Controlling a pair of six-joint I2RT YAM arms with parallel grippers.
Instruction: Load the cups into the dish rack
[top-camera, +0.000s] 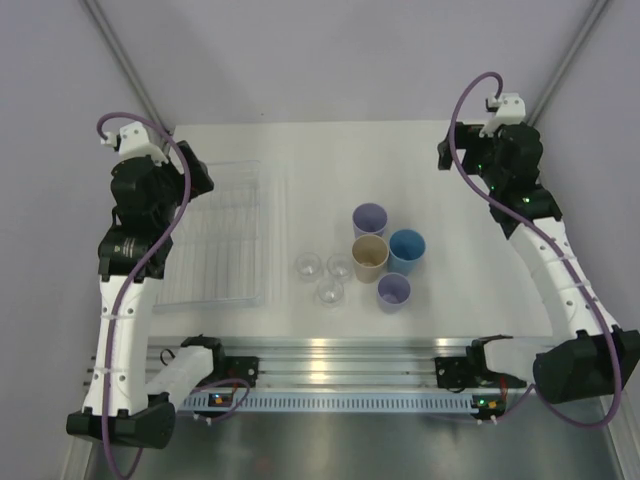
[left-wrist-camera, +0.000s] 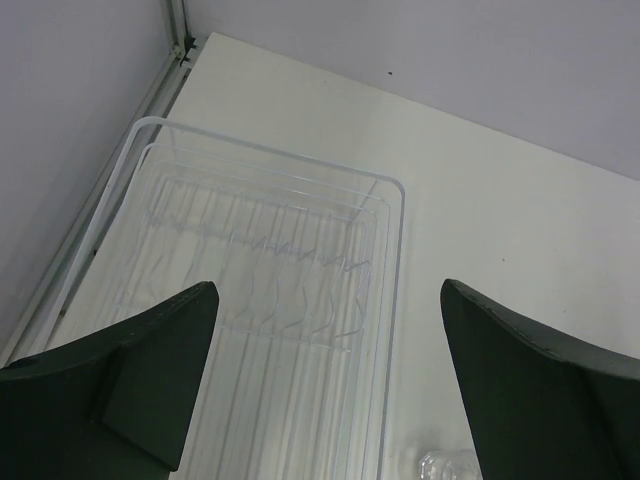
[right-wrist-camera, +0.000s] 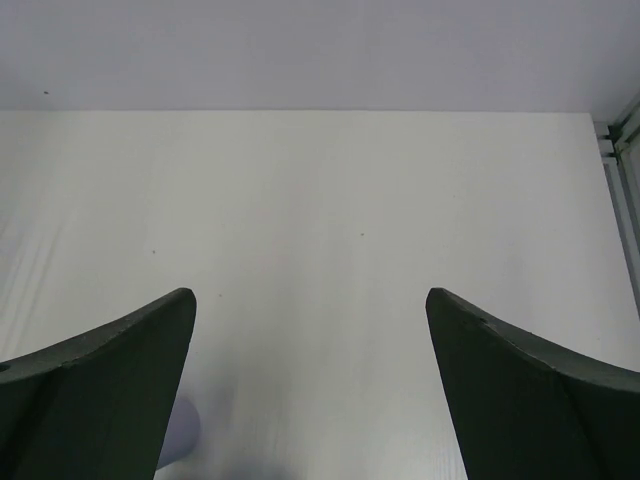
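Observation:
The dish rack (top-camera: 262, 232), a clear ridged tray, lies at the table's left. Right of it stand three small clear cups (top-camera: 309, 266) (top-camera: 339, 267) (top-camera: 329, 292). Further right are four tumblers: lavender (top-camera: 370, 218), beige (top-camera: 369, 256), blue (top-camera: 406, 249) and a second lavender (top-camera: 393, 292). My left gripper (left-wrist-camera: 328, 285) hangs open and empty over the rack's (left-wrist-camera: 393, 262) right rim, with a clear cup (left-wrist-camera: 445, 467) at the bottom edge of its view. My right gripper (right-wrist-camera: 310, 292) is open and empty over bare table at the far right; a lavender tumbler (right-wrist-camera: 180, 435) peeks beside its left finger.
An aluminium rail (top-camera: 340, 352) with both arm bases runs along the table's near edge. Grey walls and slanted frame posts (top-camera: 125, 70) close in the back and sides. The white table (top-camera: 330, 160) stretches behind the cups.

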